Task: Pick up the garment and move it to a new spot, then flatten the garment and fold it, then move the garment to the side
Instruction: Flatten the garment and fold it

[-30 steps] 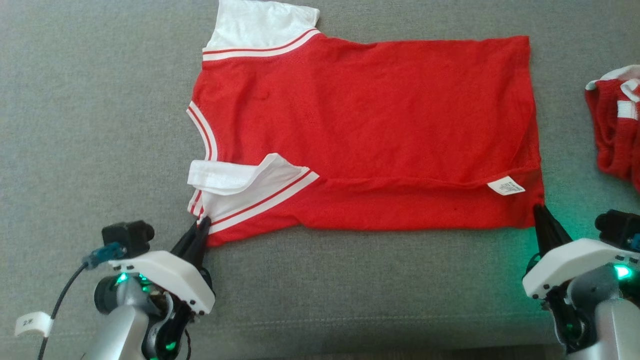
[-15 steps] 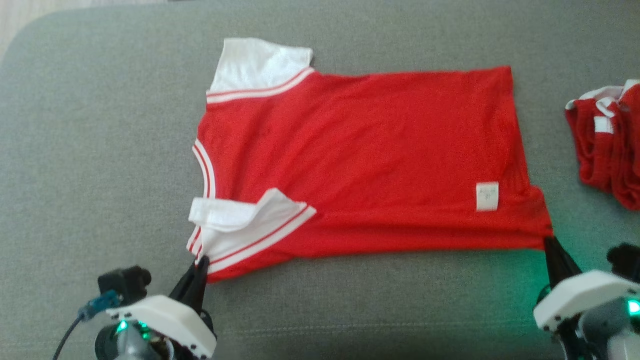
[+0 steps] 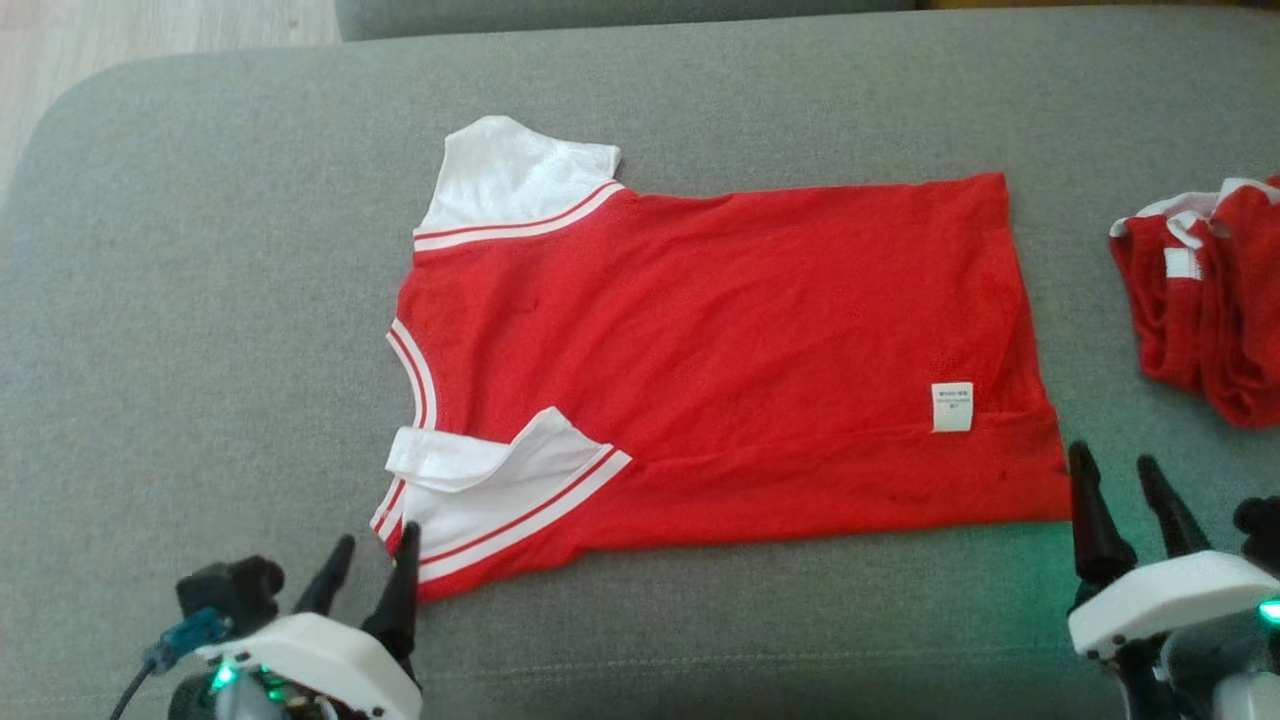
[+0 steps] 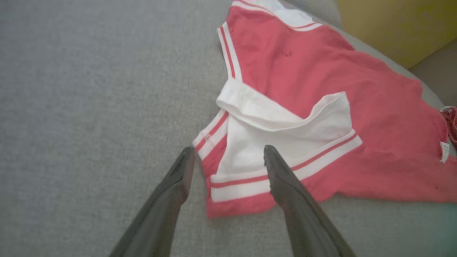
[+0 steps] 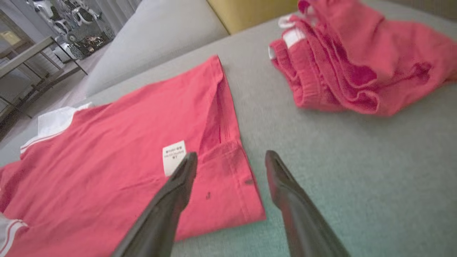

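Note:
The garment (image 3: 720,340) is a red T-shirt with white sleeves and white stripes, lying spread flat on the grey sofa seat (image 3: 200,300), neck to the left, hem to the right. Its near sleeve (image 3: 490,480) is folded over itself. My left gripper (image 3: 372,545) stands open at the near sleeve corner, fingers on either side of the sleeve's edge (image 4: 228,167), holding nothing. My right gripper (image 3: 1115,462) is open just beyond the near hem corner (image 5: 246,185), with one finger over the cloth (image 5: 178,178) and the other over bare cushion.
A second bundle of red cloth with white trim (image 3: 1210,300) lies crumpled at the right edge of the seat (image 5: 350,71). Bare floor (image 3: 150,35) shows past the seat's far left corner. Grey cushion lies free to the left and front.
Both grippers have opened and let go of the shirt's near corners, which now lie flat. The head camera has tilted, so the whole scene sits lower in the picture.

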You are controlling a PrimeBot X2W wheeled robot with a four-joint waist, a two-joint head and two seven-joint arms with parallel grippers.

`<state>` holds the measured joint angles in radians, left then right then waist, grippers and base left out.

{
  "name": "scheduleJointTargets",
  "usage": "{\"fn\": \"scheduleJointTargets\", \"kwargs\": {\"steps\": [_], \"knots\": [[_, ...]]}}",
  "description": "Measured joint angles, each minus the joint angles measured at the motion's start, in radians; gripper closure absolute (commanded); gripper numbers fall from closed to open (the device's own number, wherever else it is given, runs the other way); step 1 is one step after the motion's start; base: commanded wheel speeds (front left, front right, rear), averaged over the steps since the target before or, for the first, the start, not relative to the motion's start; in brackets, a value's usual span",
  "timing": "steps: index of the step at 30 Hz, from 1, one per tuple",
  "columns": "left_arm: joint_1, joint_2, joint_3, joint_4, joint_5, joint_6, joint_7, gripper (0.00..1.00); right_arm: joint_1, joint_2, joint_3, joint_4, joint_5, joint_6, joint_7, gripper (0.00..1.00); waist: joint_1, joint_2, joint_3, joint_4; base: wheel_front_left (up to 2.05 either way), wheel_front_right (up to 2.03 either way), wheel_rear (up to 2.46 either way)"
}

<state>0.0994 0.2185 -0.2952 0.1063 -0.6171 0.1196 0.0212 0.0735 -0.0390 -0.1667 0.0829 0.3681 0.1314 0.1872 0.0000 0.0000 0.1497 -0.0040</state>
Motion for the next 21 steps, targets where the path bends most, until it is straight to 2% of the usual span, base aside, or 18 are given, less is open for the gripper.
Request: {"fn": "scheduleJointTargets", "kwargs": {"steps": [9,13,21], "knots": [[-0.025,0.021,0.018,-0.052,0.115,0.040,-0.156,0.00,-0.020,0.000,0.081,-0.112,-0.118,0.000,-0.161,0.00,0.0000,0.0000,-0.058,-0.005,0.00,0.00,0.00],[-0.048,0.031,0.018,-0.071,0.142,0.045,-0.191,0.00,-0.021,0.000,0.099,-0.136,-0.154,0.000,-0.161,0.00,0.0000,0.0000,-0.082,0.000,0.00,0.00,0.00],[-0.055,0.038,0.017,-0.068,0.151,0.049,-0.193,0.00,-0.009,-0.001,0.104,-0.156,-0.153,0.000,-0.156,0.00,0.0000,0.0000,-0.089,0.000,0.00,0.00,0.00]]}}
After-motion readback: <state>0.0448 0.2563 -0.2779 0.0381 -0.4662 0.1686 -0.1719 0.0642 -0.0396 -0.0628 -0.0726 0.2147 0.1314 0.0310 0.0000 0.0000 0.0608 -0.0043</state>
